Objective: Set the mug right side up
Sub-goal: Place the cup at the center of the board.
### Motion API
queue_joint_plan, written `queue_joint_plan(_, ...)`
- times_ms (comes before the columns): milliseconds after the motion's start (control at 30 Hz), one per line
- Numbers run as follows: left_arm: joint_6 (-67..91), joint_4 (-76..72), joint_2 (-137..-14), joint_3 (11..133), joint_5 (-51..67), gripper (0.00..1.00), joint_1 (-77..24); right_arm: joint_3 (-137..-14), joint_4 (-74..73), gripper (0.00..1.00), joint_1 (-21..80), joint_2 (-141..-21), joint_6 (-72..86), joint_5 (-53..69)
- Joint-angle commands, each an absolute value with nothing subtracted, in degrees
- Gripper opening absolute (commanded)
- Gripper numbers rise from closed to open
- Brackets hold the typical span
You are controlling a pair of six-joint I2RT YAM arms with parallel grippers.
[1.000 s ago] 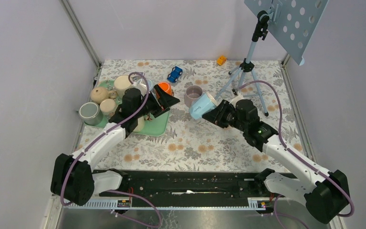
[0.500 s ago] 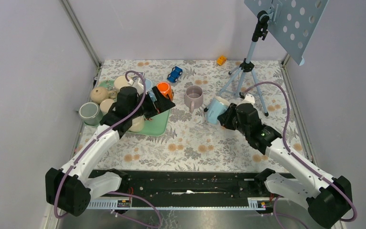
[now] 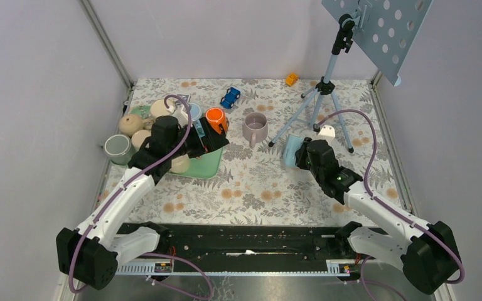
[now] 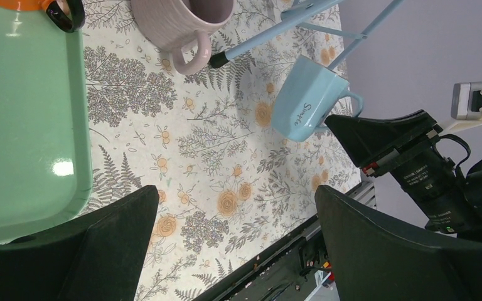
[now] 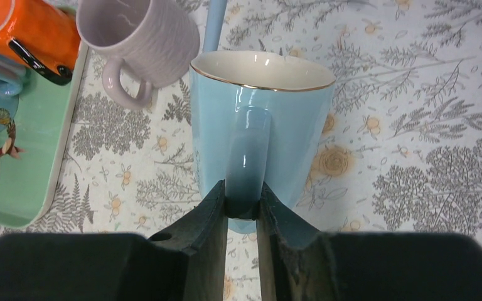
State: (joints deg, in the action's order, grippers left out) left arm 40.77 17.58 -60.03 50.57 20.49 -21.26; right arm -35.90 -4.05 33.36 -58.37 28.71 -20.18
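Note:
The light blue mug [image 3: 290,150] with a cream inside and gold rim is held over the flowered cloth near the tripod's feet. Its mouth [image 5: 262,70] faces toward the back and it is tipped well over. My right gripper [image 5: 243,202] is shut on the mug's handle [image 5: 247,150], one finger on each side. In the left wrist view the mug [image 4: 306,103] shows its side with the lettering, and the right gripper's black fingers [image 4: 376,141] reach it from the right. My left gripper [image 3: 216,139] hangs open over the right edge of the green tray [image 3: 207,164], with nothing between its fingers.
A lilac mug [image 3: 255,127] stands upright just left of the blue mug. An orange mug [image 3: 215,117] and several beige pots sit on the tray. A grey mug [image 3: 118,148] is at the left. A tripod [image 3: 317,100] stands behind the blue mug; a blue toy car [image 3: 230,97] is further back.
My right gripper has swung the blue mug from tilted, mouth to the upper right, to mouth toward the back, shifting it right and lower. The left arm has drawn back slightly to the left.

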Motion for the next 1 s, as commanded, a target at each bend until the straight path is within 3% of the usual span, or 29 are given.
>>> queue_joint_plan(0,39.99,16.22,-58.97,51.55,20.31,0.99,-21.01,-33.79,13.18,0.0,33.38,-57.99,24.14,-25.99)
queue_joint_plan(233,39.99,16.22,-58.65,51.35,20.95,0.99,-20.98,-25.23,30.9,0.0,33.34,-59.57,17.97,-27.18)
queue_joint_plan(667,39.64,17.58,-58.04,50.71,21.84,0.99,-21.09,-18.69,41.38,0.0,34.06,-63.28,14.42,-28.36)
queue_joint_plan(967,39.61,18.81,-58.14,50.29,22.86,0.99,-22.51,-13.57,51.21,0.0,41.73,-69.28,15.05,-35.74)
